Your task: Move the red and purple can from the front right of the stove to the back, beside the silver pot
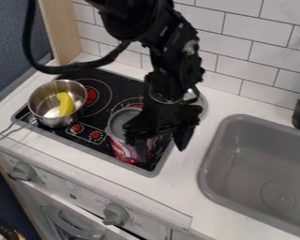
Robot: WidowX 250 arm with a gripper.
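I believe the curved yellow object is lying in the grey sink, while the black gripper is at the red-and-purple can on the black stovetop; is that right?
Not quite: the curved yellow object lies in the silver metal pot, not the sink, as the camera view shows. The black gripper is at the red-and-purple can on the black stovetop.

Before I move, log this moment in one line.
gripper: fingers apart, at can | can: right part of stove | yellow item: inside metal pot | sink: right of stove

Black gripper (pixel 161 149) at a can (pixel 122 151) on the stovetop (pixel 124 83)
A yellow object (pixel 66 104) lies in the metal pot (pixel 55 123) at left; a gray sink (pixel 252 161) is at right.
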